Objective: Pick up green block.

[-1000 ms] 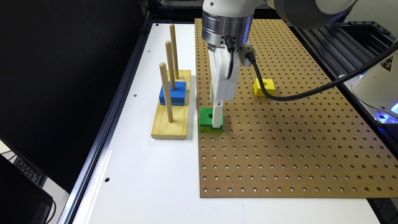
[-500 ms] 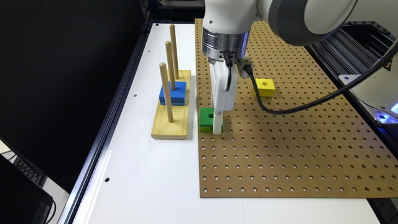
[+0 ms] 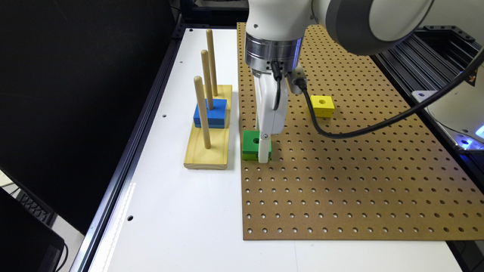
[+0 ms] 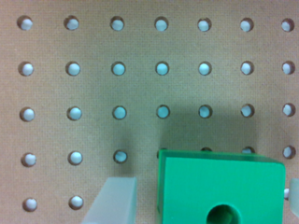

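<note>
Green block (image 3: 250,141) flat on the brown pegboard (image 3: 340,181), at the board's edge toward the exterior view's left, round hole facing up. The same green throughout. Lies just beside the wooden peg stand (image 3: 207,155), apart from it by a narrow strip of white worktop (image 3: 170,211).

Hand (image 3: 262,151) down at block level, hanging straight from the arm's wrist above. Open: in the wrist view, one pale finger (image 4: 112,200) beside one flank of the green block (image 4: 219,186) with a clear gap of pegboard (image 4: 140,93) between them, the other finger (image 4: 294,196) just off the opposite flank, too close to the frame edge to tell whether touching. Straddles the block, then, without clamping it. In the exterior view, one white finger in front of the block's side toward the exterior view's right, tip down near the board.

Black cable (image 3: 359,132) looping from the wrist across the pegboard toward the exterior view's right.

Yellow block (image 3: 322,105) on the pegboard farther back, well apart from the green one, hole up.

On the stand, three upright wooden pegs in a row: nearest peg (image 3: 202,113) bare, blue block (image 3: 210,113) threaded on the middle peg (image 3: 206,75) and resting on the base, farthest peg (image 3: 211,60) bare.
</note>
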